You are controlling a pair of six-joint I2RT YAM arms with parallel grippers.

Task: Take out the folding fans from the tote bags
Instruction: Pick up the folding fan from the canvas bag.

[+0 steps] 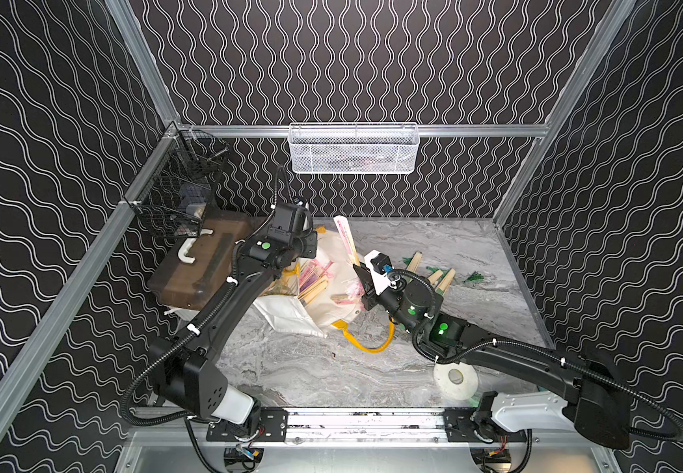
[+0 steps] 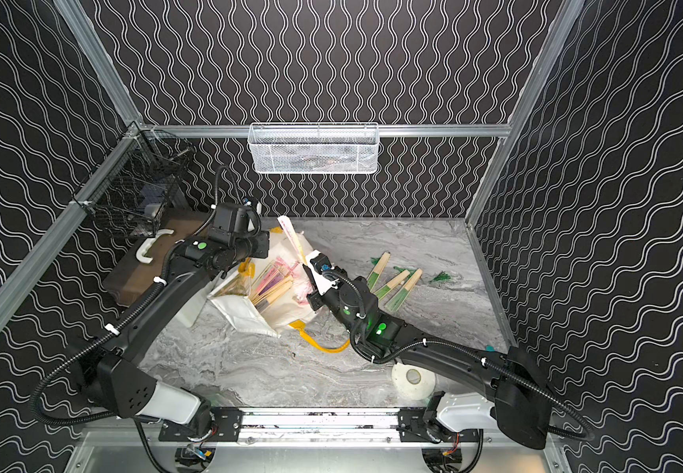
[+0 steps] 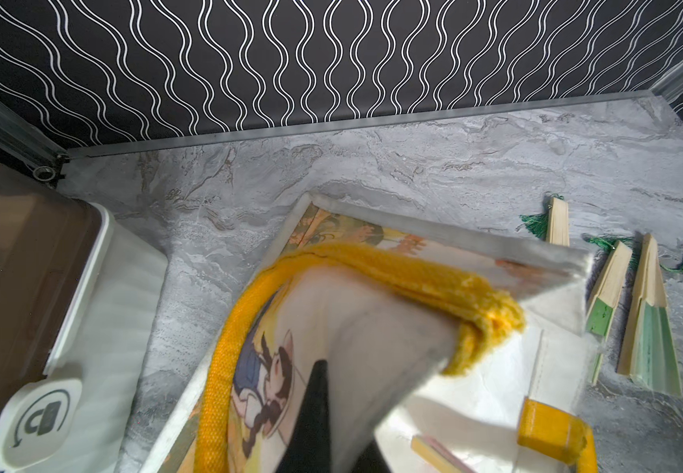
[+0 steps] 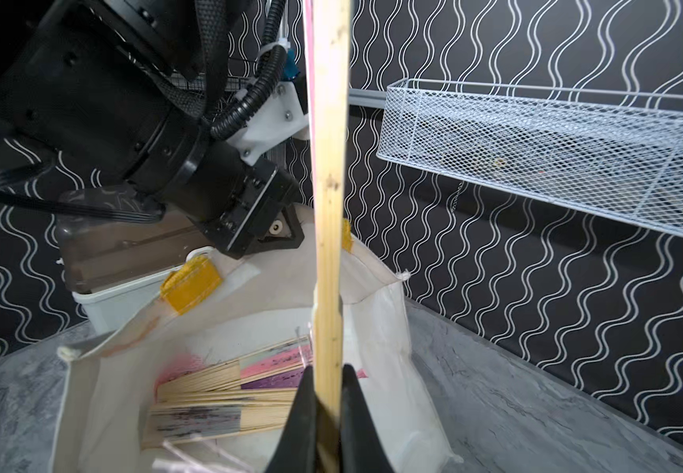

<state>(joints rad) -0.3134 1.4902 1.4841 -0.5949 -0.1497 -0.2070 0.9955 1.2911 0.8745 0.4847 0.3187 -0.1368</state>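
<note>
Mounting rail [image 1: 366, 422] along the front edge, carrying both arm bases; just beside the right base, a white roll [image 1: 456, 381] lying flat on the desk [image 1: 311, 368]. Tote bag [image 1: 290, 315]: white fabric, yellow-orange handles, slumped open near desk centre; contents, a heap of closed fans [image 1: 313, 282] with bamboo ribs and pink, purple and black-white paper. Left pincer [image 3: 319, 393]: clamped on the bag's rim by a handle, holding that edge up. Right pincer [image 4: 327, 381]: closed narrow on the bamboo end of one pink fan [image 4: 329, 204], held over the bag's open mouth and pointing up and away. Three green fans [image 2: 395, 282] with green tassels lie side by side on the desk to the right of the bag, outside it. Brown-lidded white box [image 1: 196, 262]: left of the bag, lid on. Black wire basket [image 1: 184, 192] on the left frame rail and white mesh basket [image 1: 352, 149] on the back rail: contents too dim to tell. Desk surface grey, marble-patterned; walls [image 1: 372, 61] black with white wavy lines.
</note>
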